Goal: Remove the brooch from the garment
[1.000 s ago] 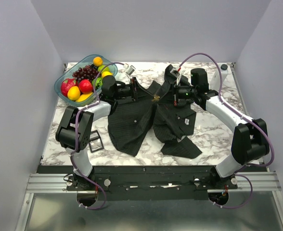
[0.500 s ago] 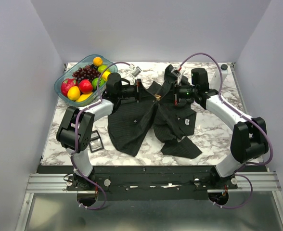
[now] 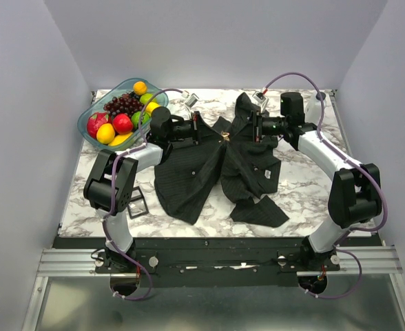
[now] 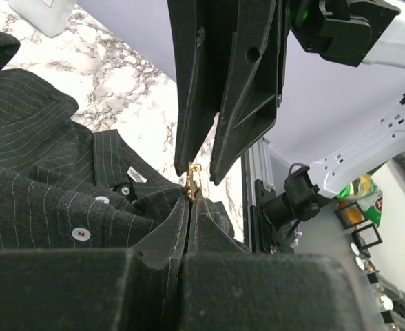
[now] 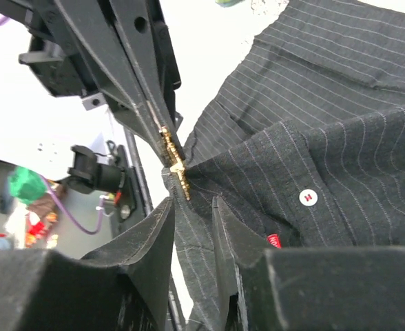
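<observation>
The black pinstriped garment lies spread across the middle of the table, with white buttons showing. The tiny gold brooch is held in the air above it. My left gripper comes in from the left, shut on the brooch, which pokes out of its closed tips. My right gripper faces it from the right. It is open, with nothing between its spread jaws. In the left wrist view its fingers hang right above the brooch.
A clear bowl of fruit stands at the back left, close behind the left arm. A black rectangular buckle frame lies by the left arm's base. A small white object rests near the back edge.
My left gripper shut on the brooch. My right gripper opened its jaws, and its arm drew back a little to the right.
</observation>
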Controlling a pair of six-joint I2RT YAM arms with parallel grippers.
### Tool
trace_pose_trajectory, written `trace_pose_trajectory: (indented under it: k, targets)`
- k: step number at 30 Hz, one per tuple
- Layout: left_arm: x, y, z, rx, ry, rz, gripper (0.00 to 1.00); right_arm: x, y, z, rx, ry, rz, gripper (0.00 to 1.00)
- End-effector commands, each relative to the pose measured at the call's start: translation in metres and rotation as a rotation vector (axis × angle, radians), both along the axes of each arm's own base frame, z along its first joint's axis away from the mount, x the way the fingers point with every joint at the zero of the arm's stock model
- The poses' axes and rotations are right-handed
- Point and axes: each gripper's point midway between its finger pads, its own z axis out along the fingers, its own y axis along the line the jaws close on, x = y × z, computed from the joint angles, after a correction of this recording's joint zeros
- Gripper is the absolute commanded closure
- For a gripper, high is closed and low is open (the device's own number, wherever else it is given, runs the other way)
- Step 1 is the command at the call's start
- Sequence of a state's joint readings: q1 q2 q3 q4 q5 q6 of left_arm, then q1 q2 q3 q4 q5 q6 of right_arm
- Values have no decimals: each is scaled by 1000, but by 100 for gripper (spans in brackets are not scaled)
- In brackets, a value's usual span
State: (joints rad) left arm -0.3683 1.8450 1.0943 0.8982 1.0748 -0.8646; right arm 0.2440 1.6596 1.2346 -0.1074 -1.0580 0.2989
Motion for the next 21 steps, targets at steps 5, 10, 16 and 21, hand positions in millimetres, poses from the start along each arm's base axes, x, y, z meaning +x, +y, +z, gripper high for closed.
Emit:
trace_pose_trajectory:
  k: [5,10,16,21]
  targets:
    - [6,3,9,-57,-13,62,100,-5,4,13,59,37,50,60]
    - [5,2,13,-72,-15,65,100,-2,5,10,66,56,32,55]
    - [2,0,13,-75,-8,56,100,5,7,8,72,60,5,52]
    - [3,0,12,-72,-4,56,100,5,7,1,65,78,-4,51]
